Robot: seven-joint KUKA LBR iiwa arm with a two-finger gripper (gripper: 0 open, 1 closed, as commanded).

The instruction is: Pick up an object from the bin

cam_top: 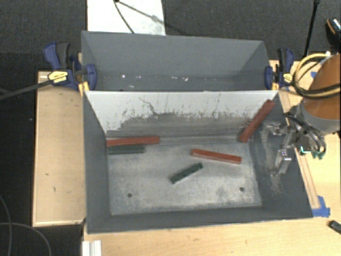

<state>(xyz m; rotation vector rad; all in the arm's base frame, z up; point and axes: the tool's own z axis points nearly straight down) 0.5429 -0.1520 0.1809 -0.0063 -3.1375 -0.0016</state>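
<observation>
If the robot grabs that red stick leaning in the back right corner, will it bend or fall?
The red-brown bar looks straight and sharp-edged, so probably stiff. It leans tilted against the bin's right wall, so a nudge would likely make it slide or topple. Flat sides suggest it won't roll.

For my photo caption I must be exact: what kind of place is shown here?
Probably a robotics lab test station. A grey metal bin with sloped walls holds a few plain bars, such as a dark green bar near the middle, and a robot arm's gripper hangs over the bin's right wall.
</observation>
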